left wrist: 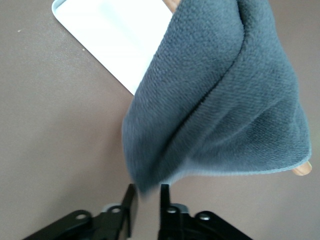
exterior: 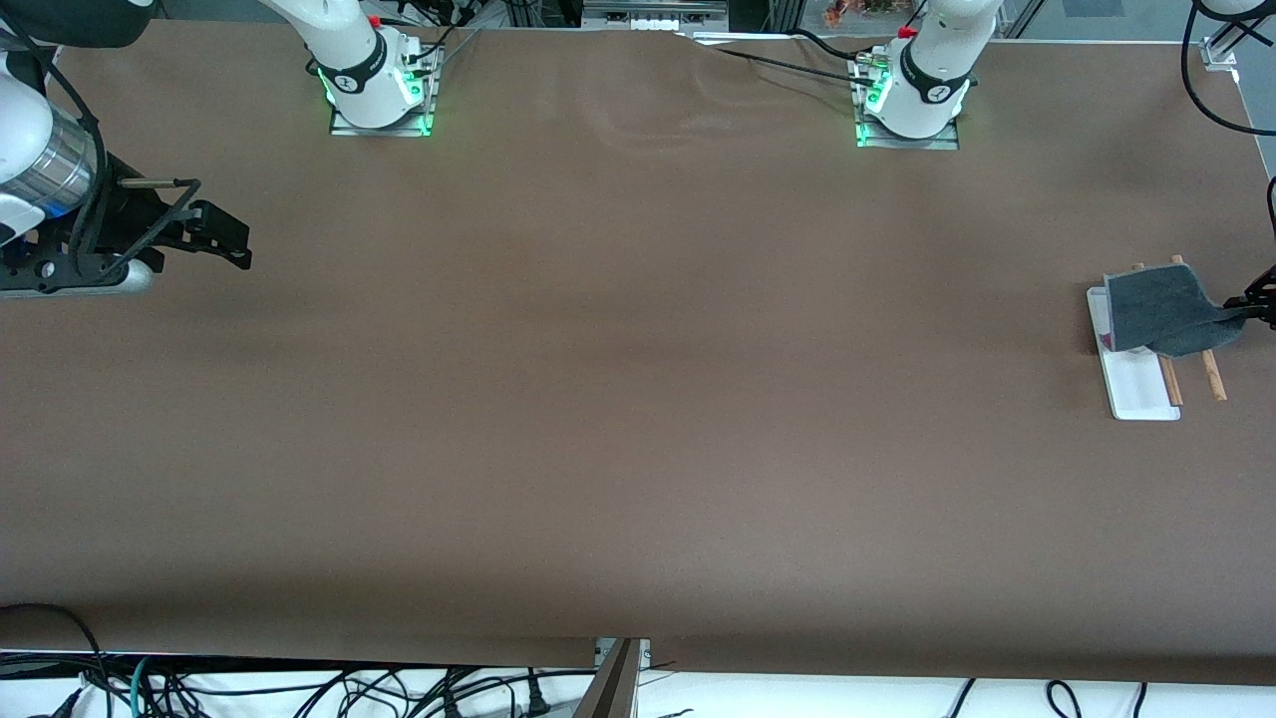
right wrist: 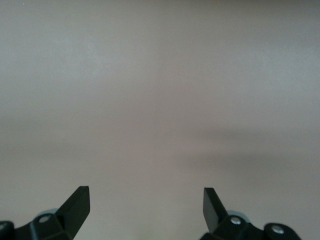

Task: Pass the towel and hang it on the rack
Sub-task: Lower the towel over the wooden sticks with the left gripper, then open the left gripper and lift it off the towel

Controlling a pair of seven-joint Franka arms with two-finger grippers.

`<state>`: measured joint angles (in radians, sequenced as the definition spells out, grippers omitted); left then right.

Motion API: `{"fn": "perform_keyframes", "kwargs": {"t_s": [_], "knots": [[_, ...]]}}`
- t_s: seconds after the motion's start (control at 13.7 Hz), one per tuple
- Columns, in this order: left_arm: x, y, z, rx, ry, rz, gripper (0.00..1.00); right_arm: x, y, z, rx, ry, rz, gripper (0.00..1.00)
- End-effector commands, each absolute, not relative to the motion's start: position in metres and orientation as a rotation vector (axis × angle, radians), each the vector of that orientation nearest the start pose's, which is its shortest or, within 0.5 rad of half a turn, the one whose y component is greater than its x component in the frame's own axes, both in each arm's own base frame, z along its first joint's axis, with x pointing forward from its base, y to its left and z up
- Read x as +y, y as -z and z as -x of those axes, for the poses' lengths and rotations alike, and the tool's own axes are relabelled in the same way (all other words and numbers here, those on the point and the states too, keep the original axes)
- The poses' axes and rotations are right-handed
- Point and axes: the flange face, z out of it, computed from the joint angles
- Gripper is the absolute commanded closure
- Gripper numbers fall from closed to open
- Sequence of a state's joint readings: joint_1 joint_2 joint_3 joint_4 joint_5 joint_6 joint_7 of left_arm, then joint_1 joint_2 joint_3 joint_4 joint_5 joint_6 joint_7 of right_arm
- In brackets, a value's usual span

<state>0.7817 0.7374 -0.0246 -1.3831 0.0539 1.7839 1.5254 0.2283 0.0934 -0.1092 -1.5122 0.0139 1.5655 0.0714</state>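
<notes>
The dark grey towel [exterior: 1161,309] lies draped over the rack [exterior: 1131,384], a white base with two wooden rods, at the left arm's end of the table. One towel corner is drawn out toward my left gripper [exterior: 1248,304], which sits beside the rack. In the left wrist view the towel [left wrist: 220,100] hangs over the white base [left wrist: 110,35] and a rod end [left wrist: 302,169]. Its blurred corner tip just reaches between the fingertips of my left gripper [left wrist: 147,192], whose jaws stand a narrow gap apart. My right gripper [exterior: 227,237] waits open and empty over the right arm's end of the table; the right wrist view [right wrist: 147,200] shows only bare table.
The brown table [exterior: 638,399] spreads wide between the two arm bases. Cables hang past the table edge nearest the front camera.
</notes>
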Motion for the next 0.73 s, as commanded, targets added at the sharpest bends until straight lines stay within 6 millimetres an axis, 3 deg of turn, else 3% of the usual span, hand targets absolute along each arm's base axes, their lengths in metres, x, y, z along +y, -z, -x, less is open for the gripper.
{"fn": "perform_keyframes", "kwargs": {"t_s": [0.0,0.22,0.29,0.44,0.66], "knots": [[0.486,-0.256,-0.501,1.318,-0.238,3.162,0.00,0.075,-0.605,-0.578,-0.080,-0.056,3.150,0.00],[0.487,-0.265,-0.502,1.311,-0.234,3.157,0.00,0.075,-0.605,-0.578,-0.080,-0.059,3.147,0.00],[0.487,-0.279,-0.503,1.304,-0.223,3.144,0.00,0.075,-0.605,-0.578,-0.080,-0.059,3.147,0.00],[0.480,-0.326,-0.510,1.291,-0.186,3.093,0.00,0.075,-0.605,-0.578,-0.080,-0.059,3.147,0.00],[0.448,-0.393,-0.515,1.199,-0.214,3.132,0.00,0.076,-0.605,-0.578,-0.083,-0.059,3.147,0.00]]}}
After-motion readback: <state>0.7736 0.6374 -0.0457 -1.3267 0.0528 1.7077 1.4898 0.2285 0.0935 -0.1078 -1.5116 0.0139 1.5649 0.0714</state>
